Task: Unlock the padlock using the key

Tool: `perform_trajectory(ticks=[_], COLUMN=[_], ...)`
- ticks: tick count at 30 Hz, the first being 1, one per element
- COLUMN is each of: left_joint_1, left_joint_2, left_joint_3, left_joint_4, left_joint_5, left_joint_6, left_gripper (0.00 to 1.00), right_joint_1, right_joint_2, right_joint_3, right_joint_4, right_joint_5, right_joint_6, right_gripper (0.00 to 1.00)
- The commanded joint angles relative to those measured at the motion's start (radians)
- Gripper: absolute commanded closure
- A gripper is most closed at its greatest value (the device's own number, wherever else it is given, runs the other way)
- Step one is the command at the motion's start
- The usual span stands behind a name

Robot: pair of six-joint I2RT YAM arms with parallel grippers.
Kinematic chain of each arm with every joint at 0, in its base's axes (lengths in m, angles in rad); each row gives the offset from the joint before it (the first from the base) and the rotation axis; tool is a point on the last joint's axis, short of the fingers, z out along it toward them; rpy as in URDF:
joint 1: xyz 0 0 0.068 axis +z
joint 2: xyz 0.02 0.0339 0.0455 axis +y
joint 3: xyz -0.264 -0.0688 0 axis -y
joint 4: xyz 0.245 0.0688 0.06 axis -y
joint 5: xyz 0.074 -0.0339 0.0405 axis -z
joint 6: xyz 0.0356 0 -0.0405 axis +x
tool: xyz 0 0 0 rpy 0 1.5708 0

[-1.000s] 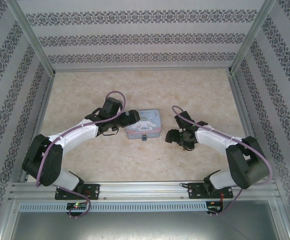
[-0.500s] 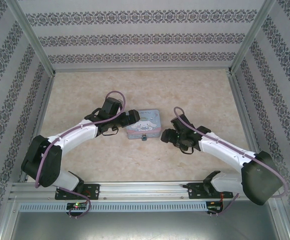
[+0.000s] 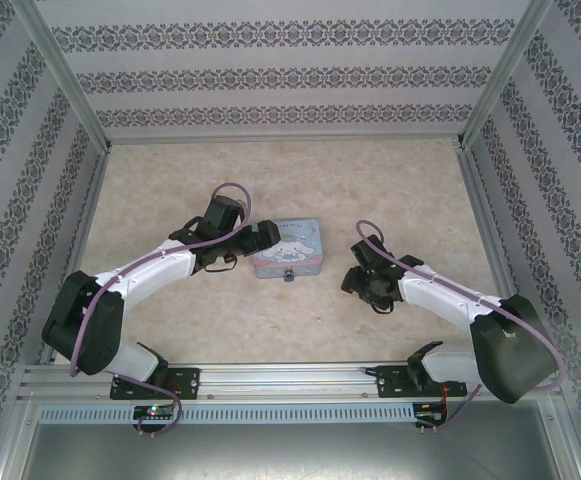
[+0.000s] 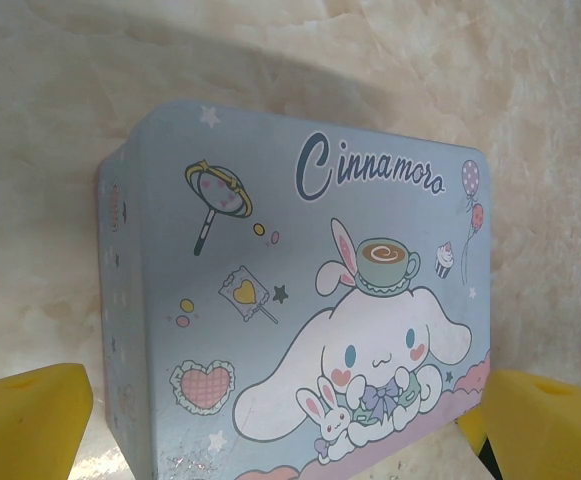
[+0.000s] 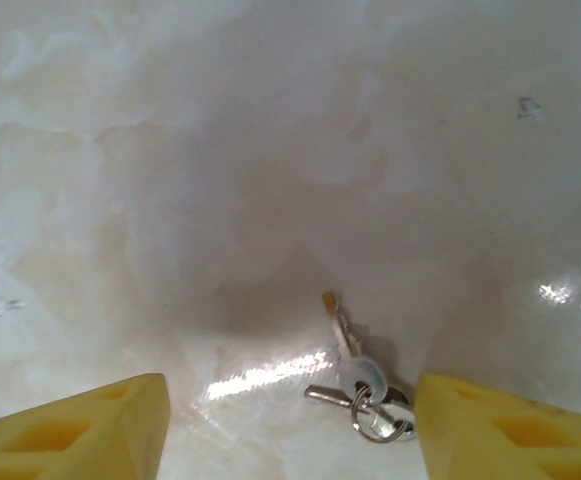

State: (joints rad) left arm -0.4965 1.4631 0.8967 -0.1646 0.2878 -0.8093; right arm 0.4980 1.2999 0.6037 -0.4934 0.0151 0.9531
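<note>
I log: left gripper [image 4: 290, 440] spread wide, yellow fingers [image 4: 25, 420] flanking the cartoon tin [image 4: 300, 300]; right gripper [image 5: 290, 430] open, low over the table [image 5: 170, 150], key [image 5: 342, 335] lying on its ring [image 5: 375, 418] between its jaws; padlock [image 3: 290, 273] at the tin's near edge.

Padlock [image 3: 289, 275] at tin's [image 3: 288, 247] front; ringed key [image 5: 342, 331] lies flat.

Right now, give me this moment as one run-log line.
left pincer: open, flanking tin | right pincer: open, straddling key on table | key: not yet gripped
</note>
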Motion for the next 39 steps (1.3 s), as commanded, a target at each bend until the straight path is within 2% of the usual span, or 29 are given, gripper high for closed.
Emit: perform_trajectory(ticks=[1,10,27,32,37,39], left_joint_1=[-0.011,-0.011,-0.012,-0.011,-0.012,-0.012], left_joint_2=[-0.029,-0.032,-0.014,-0.013,-0.009,-0.006], left_joint_3=[-0.013,-0.031,-0.029,-0.028,-0.023,-0.019], left_joint_4=[0.013,0.030,0.041,0.038,0.027,0.022], left_joint_5=[0.014,0.018,0.033,0.033,0.033,0.034], left_joint_6=[0.012,0.008,0.013,0.014,0.016,0.017], left_gripper=[0.00,0.00,0.00,0.00,0.00,0.00], right_joint_1=[-0.015,-0.016,-0.012,-0.011,-0.010,-0.010], right_joint_2=[0.035,0.097,0.141,0.147,0.142,0.132], right_joint_3=[0.021,0.040,0.041,0.037,0.024,0.019], right_joint_4=[-0.006,-0.009,-0.002,0.007,0.030,0.039], right_joint_5=[0.025,0.032,0.042,0.039,0.027,0.019], right_joint_6=[-0.007,-0.019,-0.018,-0.023,-0.043,-0.060], right_gripper=[0.39,0.55,0.71,0.82,0.99,1.00])
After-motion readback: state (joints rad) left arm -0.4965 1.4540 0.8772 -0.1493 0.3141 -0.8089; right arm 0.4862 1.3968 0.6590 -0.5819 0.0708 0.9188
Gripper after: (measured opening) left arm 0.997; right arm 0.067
